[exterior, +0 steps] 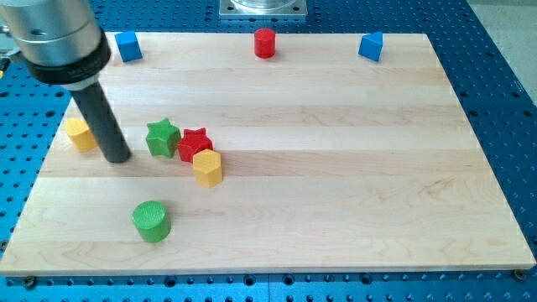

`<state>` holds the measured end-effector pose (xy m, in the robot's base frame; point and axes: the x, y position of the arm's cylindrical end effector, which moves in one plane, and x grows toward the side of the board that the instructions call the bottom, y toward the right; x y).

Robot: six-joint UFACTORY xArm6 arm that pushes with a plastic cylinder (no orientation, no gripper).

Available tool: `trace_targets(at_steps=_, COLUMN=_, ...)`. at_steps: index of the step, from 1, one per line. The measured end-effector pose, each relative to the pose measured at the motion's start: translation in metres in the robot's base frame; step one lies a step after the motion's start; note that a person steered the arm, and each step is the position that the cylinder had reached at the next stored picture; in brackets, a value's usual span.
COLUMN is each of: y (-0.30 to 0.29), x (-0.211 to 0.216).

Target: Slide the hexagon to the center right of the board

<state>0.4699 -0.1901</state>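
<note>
A yellow hexagon block (206, 167) stands left of the board's middle, touching a red star block (195, 143) above it. A green star block (162, 137) sits just left of the red star. My tip (117, 157) rests on the board left of the green star, about a block's width from it and well left of the hexagon. The dark rod rises from the tip to the view's top left.
A yellow block (80, 133) lies by the board's left edge, partly behind the rod. A green cylinder (152, 221) stands near the bottom left. Along the top edge are a blue cube (128, 46), a red cylinder (265, 43) and a blue block (371, 46).
</note>
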Motion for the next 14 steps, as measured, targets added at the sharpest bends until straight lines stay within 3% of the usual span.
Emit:
trace_targets(at_steps=2, y=0.087, x=0.036)
trace_targets(at_steps=3, y=0.157, x=0.039)
trace_targets(at_steps=5, y=0.201, x=0.019)
trace_targets(at_steps=7, y=0.348, x=-0.033)
trace_targets(at_steps=8, y=0.377, x=-0.041)
trace_targets(at_steps=11, y=0.358, x=-0.04)
trace_targets(at_steps=13, y=0.223, x=-0.012)
trace_targets(at_steps=14, y=0.161, x=-0.032)
